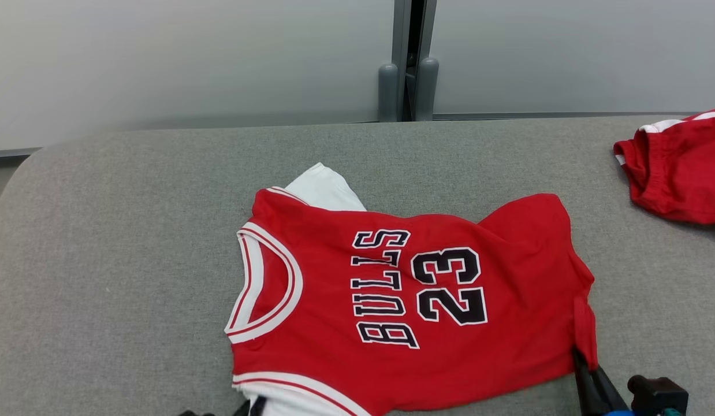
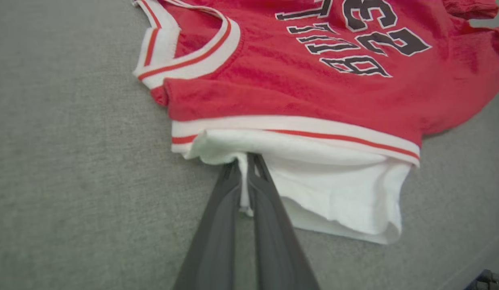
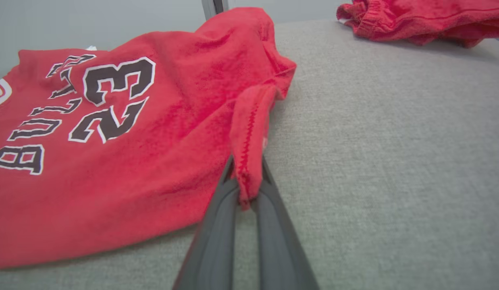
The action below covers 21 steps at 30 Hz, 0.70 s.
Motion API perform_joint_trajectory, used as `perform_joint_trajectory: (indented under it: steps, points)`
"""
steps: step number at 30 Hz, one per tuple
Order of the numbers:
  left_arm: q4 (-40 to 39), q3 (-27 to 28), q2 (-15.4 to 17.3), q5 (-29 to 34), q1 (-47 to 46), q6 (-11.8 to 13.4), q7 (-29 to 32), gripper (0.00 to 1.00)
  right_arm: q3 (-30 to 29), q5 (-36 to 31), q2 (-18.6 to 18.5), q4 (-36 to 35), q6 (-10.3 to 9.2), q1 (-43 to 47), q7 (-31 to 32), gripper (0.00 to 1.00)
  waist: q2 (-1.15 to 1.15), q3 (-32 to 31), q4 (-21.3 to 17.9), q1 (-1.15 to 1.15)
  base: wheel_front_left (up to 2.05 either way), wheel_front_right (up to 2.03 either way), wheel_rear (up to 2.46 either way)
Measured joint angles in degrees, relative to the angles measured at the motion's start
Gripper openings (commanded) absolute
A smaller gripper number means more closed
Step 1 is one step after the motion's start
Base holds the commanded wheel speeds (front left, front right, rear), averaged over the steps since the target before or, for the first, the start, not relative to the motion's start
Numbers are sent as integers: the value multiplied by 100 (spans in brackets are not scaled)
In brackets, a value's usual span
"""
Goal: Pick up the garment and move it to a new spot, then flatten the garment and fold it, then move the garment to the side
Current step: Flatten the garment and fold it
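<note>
The garment [image 1: 415,289] is a red jersey with white sleeves and black "BULLS 23" lettering, lying spread on the grey cushioned surface [image 1: 132,231]. My left gripper [image 2: 244,161] is shut on the edge of its white sleeve [image 2: 334,189] at the near left. My right gripper [image 3: 247,173] is shut on a raised fold of the red hem [image 3: 251,129] at the garment's near right corner. In the head view the right gripper [image 1: 583,361] pinches that corner near the bottom edge. The rest of the garment [image 3: 112,141] lies flat with slight wrinkles.
A second red cloth with white stripes [image 1: 681,167] lies at the far right of the surface, seen too in the right wrist view [image 3: 423,20]. Pale wall panels with a dark vertical joint [image 1: 408,58] stand behind. The surface's rounded left edge [image 1: 22,167] curves off.
</note>
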Motion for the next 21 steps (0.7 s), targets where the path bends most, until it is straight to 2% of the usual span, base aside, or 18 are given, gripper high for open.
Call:
perform_joint_trajectory:
  steps: [5,9,15,21]
  points:
    - [-576,122,200,10,-389,5,48,0,185,88,-297,-519,0,-224,-5,0,0,135,-9,0,0,0,0]
    - [-958,252,425,59,-1234,5,244,0,410,140,-554,-805,0,-995,144,0,0,320,-17,0,0,0,0]
    - [-1192,512,637,31,-3120,3,565,0,700,342,-637,-982,0,-2843,509,0,0,780,-56,1,0,0,0]
    - [-700,485,870,27,-5363,-5,783,0,723,648,-555,-387,0,-5119,889,0,0,1412,-119,2,0,0,0]
